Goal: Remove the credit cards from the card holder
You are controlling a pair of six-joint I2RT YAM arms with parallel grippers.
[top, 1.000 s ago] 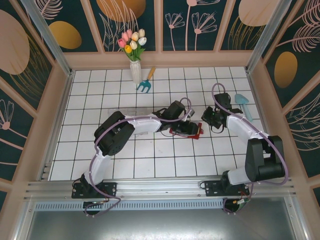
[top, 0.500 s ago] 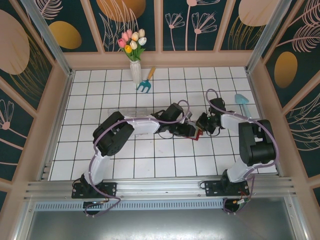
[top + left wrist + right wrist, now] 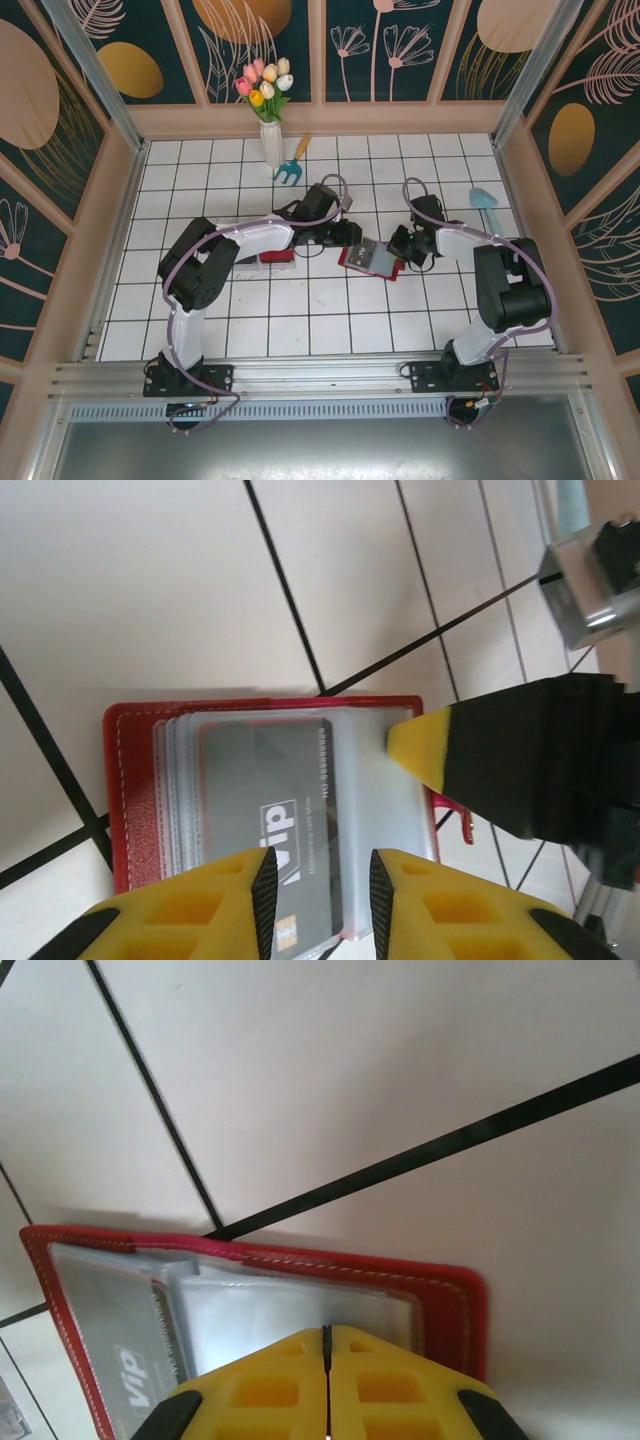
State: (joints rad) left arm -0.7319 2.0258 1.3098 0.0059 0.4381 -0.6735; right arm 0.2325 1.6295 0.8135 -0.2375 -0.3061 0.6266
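Got the card holder (image 3: pixel 372 258) lying open and flat on the white tiled bench (image 3: pixel 300 320), about mid-bench between the two arms. Can make out a grey card (image 3: pixel 265 800) marked VIP among its clear sleeves (image 3: pixel 370 770). Over to the left claw (image 3: pixel 320 860): parted a little, hovering right over that card's near end, gripping nothing afaict. Then the right claw (image 3: pixel 327 1335): pinched fully closed, tip down on the holder's other clear sleeve near the red edge.
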